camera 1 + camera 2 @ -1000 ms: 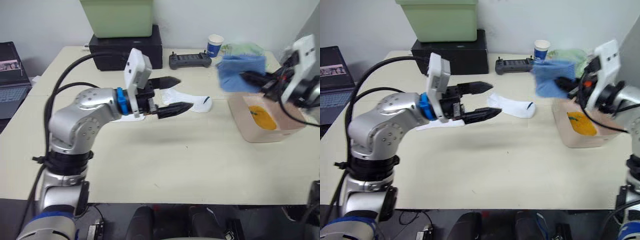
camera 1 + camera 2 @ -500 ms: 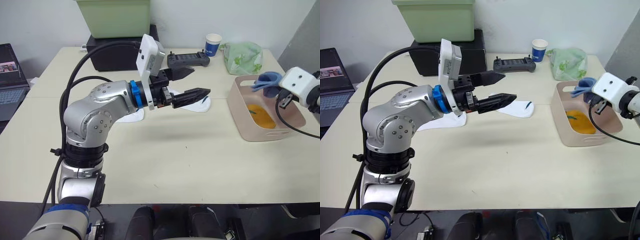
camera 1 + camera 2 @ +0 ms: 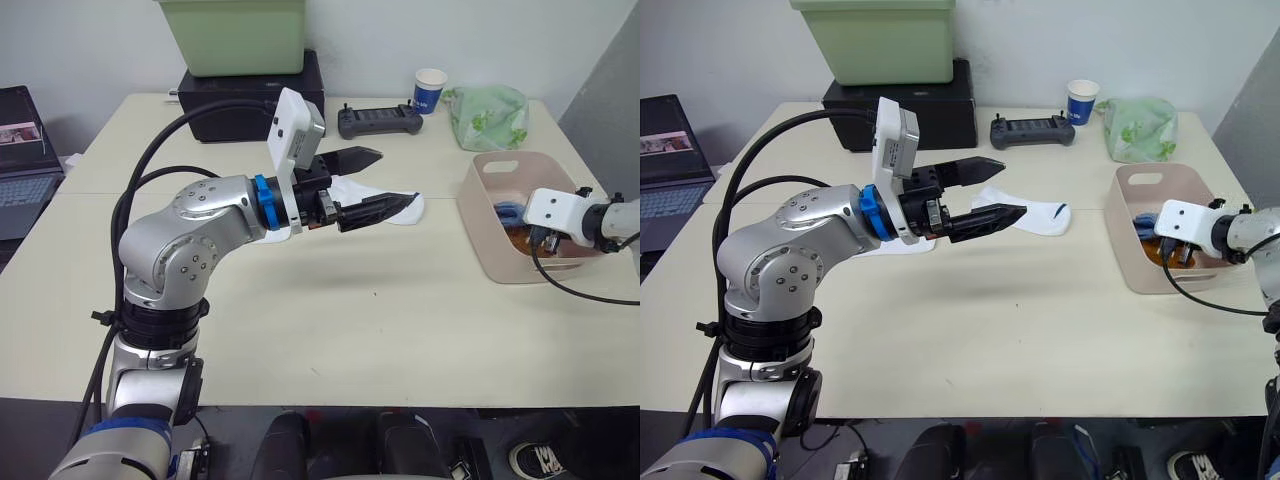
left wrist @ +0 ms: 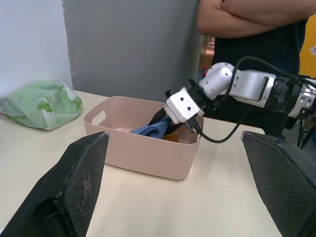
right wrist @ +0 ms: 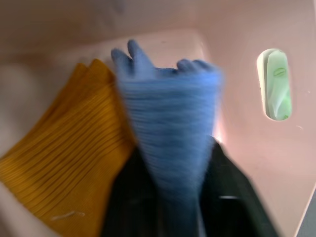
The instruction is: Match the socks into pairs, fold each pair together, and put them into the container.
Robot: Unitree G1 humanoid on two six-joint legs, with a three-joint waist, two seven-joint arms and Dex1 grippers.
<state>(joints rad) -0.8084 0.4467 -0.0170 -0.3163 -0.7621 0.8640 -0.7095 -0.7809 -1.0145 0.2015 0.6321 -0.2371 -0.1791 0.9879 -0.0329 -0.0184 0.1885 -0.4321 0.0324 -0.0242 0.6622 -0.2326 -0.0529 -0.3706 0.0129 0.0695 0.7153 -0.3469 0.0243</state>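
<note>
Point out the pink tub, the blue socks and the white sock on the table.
pink tub [image 4: 140, 155]: left wrist view, on its front wall.
blue socks [image 5: 170, 123]: right wrist view, on the middle of the folded fabric.
white sock [image 3: 1045, 215]: right eye view, on the foot part near the dark mark.

Left wrist view: right gripper inside pink tub.
Right gripper reaches into the container on the bench, releasing blue socks; green leaf-print plastic bag nearby; person standing behind.

Ribbed knit blue socks lie in the smooth matt plastic tub.
</note>
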